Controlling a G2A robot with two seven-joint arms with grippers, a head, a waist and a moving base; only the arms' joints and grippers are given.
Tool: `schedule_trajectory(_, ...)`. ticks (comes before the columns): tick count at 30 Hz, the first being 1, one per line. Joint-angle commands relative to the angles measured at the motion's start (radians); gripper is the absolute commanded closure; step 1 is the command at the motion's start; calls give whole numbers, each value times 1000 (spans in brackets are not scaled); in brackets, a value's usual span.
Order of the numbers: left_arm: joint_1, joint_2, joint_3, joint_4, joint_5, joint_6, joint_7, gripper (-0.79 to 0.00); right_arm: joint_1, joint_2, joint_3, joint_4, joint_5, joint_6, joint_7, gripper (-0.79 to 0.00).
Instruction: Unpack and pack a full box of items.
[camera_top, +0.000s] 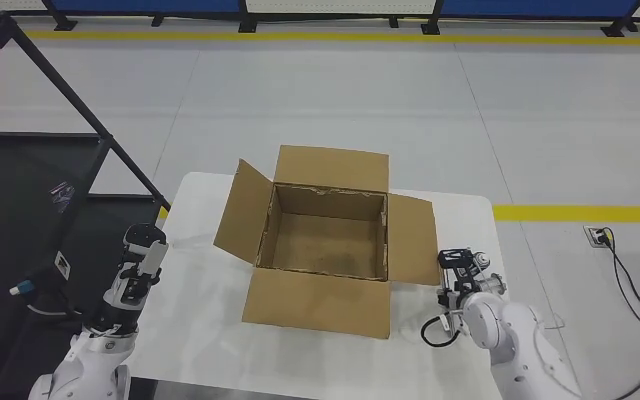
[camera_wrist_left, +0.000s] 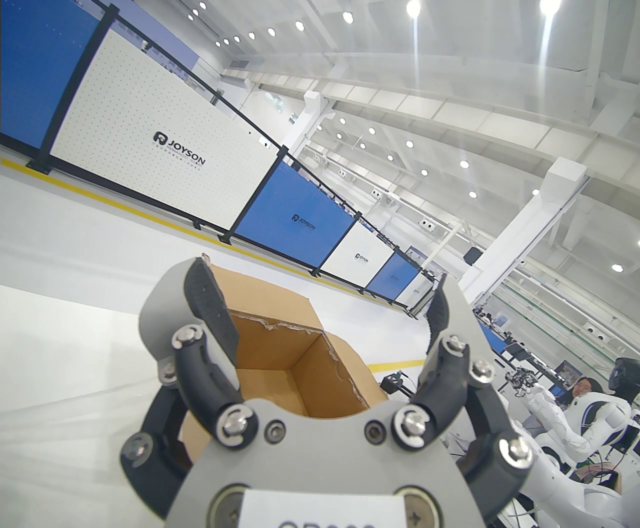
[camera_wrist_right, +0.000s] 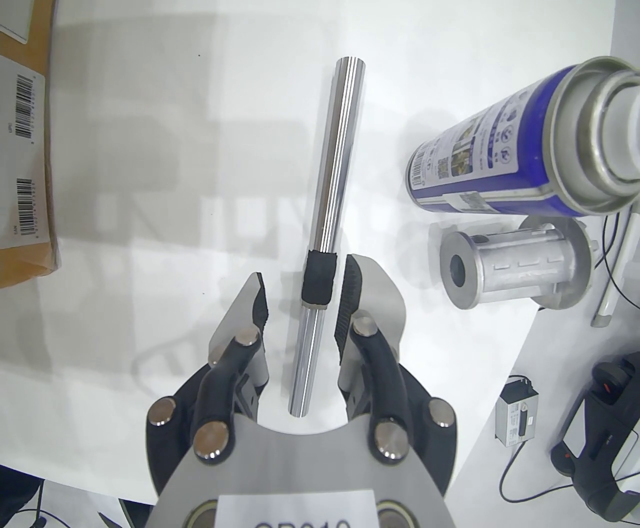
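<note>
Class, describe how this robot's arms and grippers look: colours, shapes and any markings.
The left arm and right arm, the latter with a black cable, have rounded white shells. The left gripper and right gripper match: a grey metal plate with a white label, black links with silver bolts, two grey fingers with black ribbed pads.

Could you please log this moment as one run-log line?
box open, looks empty | left gripper open | right gripper open astride metal rod | spray can beside
</note>
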Motion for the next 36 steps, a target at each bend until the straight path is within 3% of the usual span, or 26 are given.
schedule_trajectory(1, 0, 0, 0, 0, 0, 0, 0, -785, 15, -1, -6, 25, -3, 6, 7, -302)
schedule_trajectory(20, 0, 0, 0, 0, 0, 0, 0, -785, 73, -14, -56, 113, -36, 43, 27, -228)
schedule_trajectory(24, 0, 0, 0, 0, 0, 0, 0, -785, 74, -15, -58, 114, -38, 50, 26, -12)
schedule_trajectory(31, 0, 0, 0, 0, 0, 0, 0, -785, 29, -9, -16, 39, -40, 59, 17, 0)
schedule_trajectory(36, 0, 0, 0, 0, 0, 0, 0, -785, -57, 1, 70, -106, 2, 51, -16, 0)
